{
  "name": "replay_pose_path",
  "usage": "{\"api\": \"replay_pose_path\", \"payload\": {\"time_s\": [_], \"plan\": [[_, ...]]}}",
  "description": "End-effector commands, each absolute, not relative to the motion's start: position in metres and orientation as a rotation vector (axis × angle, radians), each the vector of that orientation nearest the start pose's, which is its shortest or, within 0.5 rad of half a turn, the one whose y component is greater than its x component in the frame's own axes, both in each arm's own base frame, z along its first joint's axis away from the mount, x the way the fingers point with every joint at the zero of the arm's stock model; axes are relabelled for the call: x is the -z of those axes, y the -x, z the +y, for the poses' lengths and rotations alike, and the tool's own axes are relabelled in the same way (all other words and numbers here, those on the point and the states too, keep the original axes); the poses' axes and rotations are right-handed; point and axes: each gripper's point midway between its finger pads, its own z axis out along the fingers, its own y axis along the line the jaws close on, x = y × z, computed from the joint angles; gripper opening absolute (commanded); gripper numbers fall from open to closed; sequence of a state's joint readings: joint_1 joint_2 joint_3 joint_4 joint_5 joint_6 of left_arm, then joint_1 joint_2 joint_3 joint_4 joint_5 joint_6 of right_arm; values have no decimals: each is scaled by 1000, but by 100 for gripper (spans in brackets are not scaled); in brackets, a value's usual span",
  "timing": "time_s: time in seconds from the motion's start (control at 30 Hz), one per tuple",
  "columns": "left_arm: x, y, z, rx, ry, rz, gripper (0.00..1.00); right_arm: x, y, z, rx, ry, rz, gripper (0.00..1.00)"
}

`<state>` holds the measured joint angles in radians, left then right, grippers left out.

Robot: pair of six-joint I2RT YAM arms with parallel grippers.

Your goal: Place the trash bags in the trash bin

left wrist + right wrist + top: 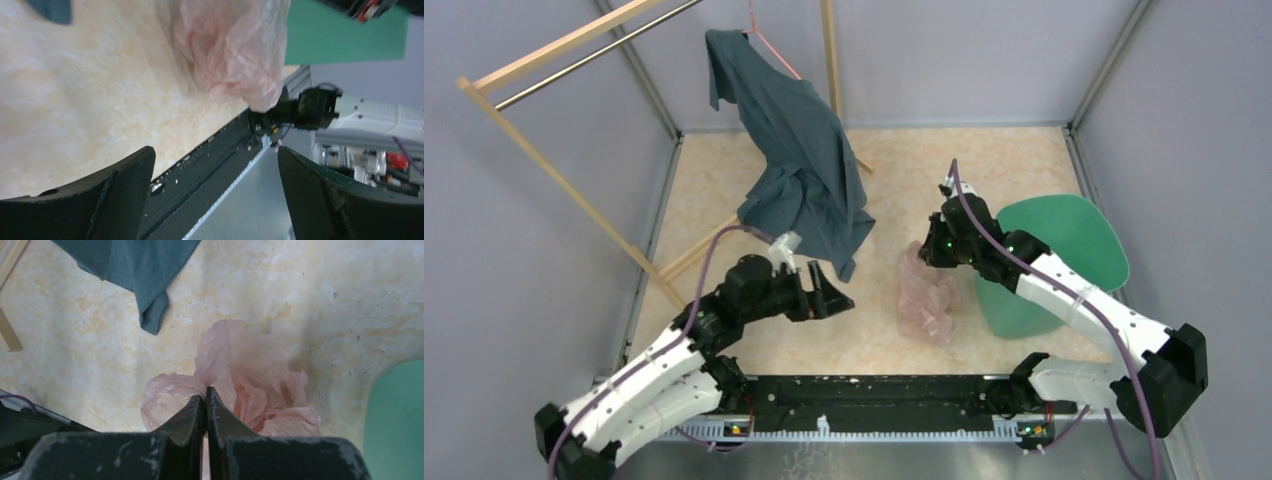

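Our right claw is pressed shut on a fold of the pink bag; we judge this a pinch meant to lift the film off the table. The bag hangs crumpled just beside the green bin, at the bin's 9 o'clock, none of it inside. Our left claw hangs wide and holds nothing, at the bag's 9 o'clock, probably ready to help. We see nothing in the bin, though our right arm hides part of it. The shirt hangs at the bag's 11 o'clock.
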<state>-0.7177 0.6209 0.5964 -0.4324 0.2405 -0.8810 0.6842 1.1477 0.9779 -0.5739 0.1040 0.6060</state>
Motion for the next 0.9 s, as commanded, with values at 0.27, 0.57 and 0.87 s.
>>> {"api": "replay_pose_path", "payload": {"time_s": [0.27,0.57,0.87], "plan": [[-175,-109,-384,1212,-341,2235,98,-222,-242,229,-735,141,2221,0],[-111,-119,-405,519,-217,2335,97,-241,-227,219,-797,94,2166,0],[-87,-133,-325,353,-12,2345,58,-239,-219,208,-781,79,2153,0]]}}
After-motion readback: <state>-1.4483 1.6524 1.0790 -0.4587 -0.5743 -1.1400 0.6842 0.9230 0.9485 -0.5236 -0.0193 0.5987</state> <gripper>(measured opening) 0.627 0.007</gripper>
